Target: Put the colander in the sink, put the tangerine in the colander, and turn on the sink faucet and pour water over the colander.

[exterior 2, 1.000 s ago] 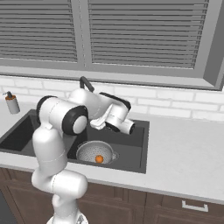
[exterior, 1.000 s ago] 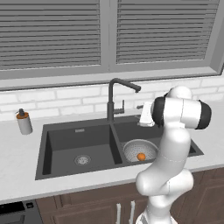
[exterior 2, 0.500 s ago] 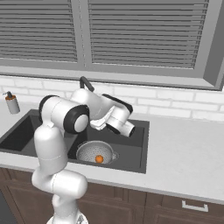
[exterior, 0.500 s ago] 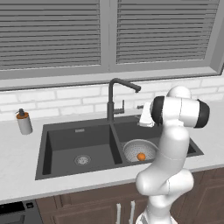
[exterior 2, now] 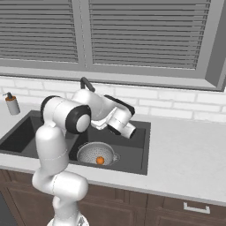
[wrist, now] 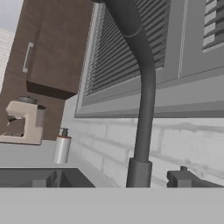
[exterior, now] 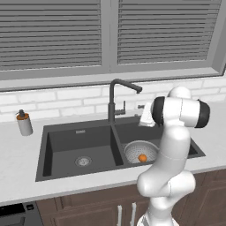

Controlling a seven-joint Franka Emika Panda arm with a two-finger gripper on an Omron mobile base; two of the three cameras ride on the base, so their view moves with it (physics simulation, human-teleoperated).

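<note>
The silver perforated colander [exterior: 137, 149] [exterior 2: 91, 152] sits on the floor of the right basin of the dark sink [exterior: 44, 145] [exterior 2: 142, 132]. The orange tangerine [exterior: 142, 158] [exterior 2: 100, 160] lies inside it. My gripper [exterior: 145, 115] hovers above that basin, just right of the sink faucet [exterior: 111, 100] [exterior 2: 85, 83]. It faces the faucet's neck [wrist: 145, 100] from close by. The small side lever [wrist: 183, 176] sits low on the right of the hand view. Nothing lies between the jaws, which stand open. No water is in view.
A grey soap dispenser [exterior: 24, 123] [exterior 2: 12, 104] [wrist: 61, 148] stands on the counter left of the sink. The left basin [exterior: 79, 150] holds just its drain. A coffee machine [wrist: 22, 123] and a brown cabinet [wrist: 48, 43] lie far beyond. Blinds cover the window behind the faucet.
The wrist has shifted only slightly. Colander, tangerine and faucet stand as before.
</note>
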